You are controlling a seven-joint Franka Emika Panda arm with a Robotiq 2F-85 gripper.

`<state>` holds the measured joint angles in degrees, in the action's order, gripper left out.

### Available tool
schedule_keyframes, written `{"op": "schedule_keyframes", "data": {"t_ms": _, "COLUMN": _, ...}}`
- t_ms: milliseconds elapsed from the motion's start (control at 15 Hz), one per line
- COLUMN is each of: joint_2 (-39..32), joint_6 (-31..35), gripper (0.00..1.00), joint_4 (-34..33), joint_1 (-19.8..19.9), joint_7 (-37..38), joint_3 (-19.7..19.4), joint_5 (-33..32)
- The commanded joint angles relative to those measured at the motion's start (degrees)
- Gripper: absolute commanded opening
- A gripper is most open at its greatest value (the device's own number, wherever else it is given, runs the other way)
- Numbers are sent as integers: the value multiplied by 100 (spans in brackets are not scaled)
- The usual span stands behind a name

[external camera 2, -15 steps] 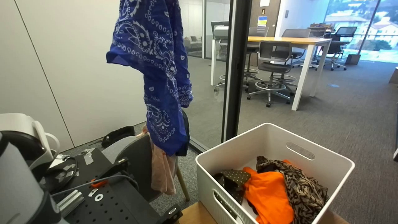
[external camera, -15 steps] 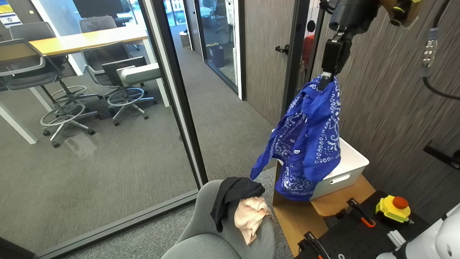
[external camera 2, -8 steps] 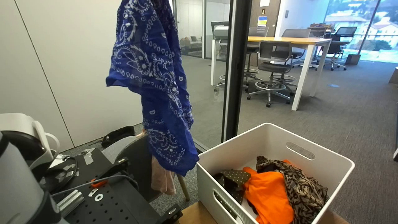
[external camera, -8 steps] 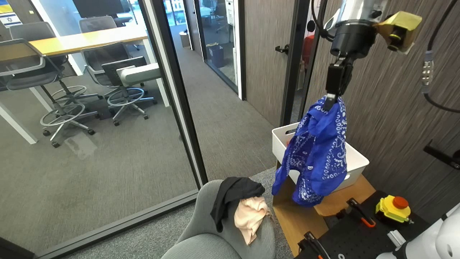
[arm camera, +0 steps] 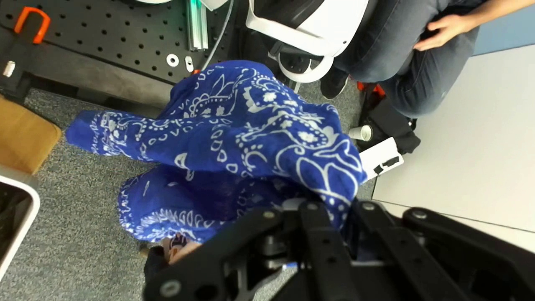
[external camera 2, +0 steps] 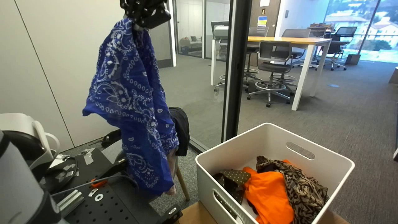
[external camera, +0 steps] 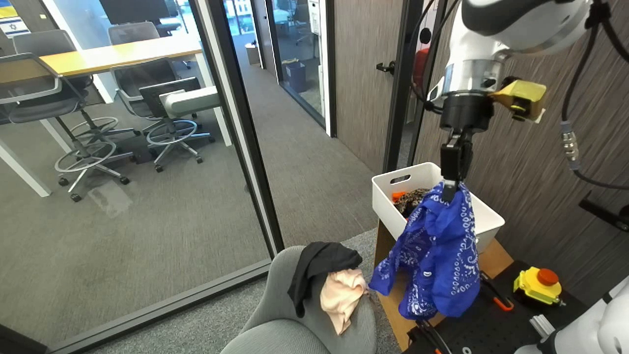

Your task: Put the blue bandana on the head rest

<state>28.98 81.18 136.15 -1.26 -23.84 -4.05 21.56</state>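
The blue bandana [external camera: 437, 260] with white paisley print hangs in loose folds from my gripper [external camera: 449, 191]. It shows in both exterior views, also here [external camera 2: 130, 102], and in the wrist view [arm camera: 250, 133]. My gripper [arm camera: 338, 213] is shut on its upper part; the cloth runs between the fingertips. A grey chair [external camera: 280, 290] stands beside it; its back, which may be the head rest, bears a black cloth [external camera: 327, 258] and a pink cloth [external camera: 341, 295]. The bandana hangs to the right of the chair back in that view. It hides most of the chair in an exterior view.
A white bin [external camera 2: 208, 174] holds orange, leopard-print and dotted cloths on a wooden stand [external camera: 388, 300]. A black perforated board [external camera 2: 115, 205] with clamps lies near the robot base, with a yellow-red button [external camera: 538, 285]. A seated person [arm camera: 418, 54] shows in the wrist view.
My gripper has moved down with the bandana still held. The bandana now hangs lower, in front of the stand and board, and the gripper has come into sight in an exterior view.
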Motion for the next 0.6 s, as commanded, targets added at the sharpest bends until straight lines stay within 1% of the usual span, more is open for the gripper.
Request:
{"op": "schedule_keyframes", "data": {"t_ms": 0, "joint_2": -308, "joint_6": 237, "gripper": 14, "joint_4": 132, "joint_1": -249, "joint_7": 113, "joint_3": 233, "joint_5": 175}}
{"op": "schedule_keyframes", "data": {"t_ms": 333, "joint_2": -1123, "joint_6": 548, "gripper": 14, "joint_4": -4, "joint_1": -648, "joint_7": 258, "joint_3": 690, "joint_5": 307}}
{"op": "schedule_keyframes", "data": {"t_ms": 533, "joint_2": -1778, "joint_6": 750, "gripper": 14, "joint_4": -227, "joint_1": -879, "joint_7": 400, "joint_3": 1005, "joint_5": 410}}
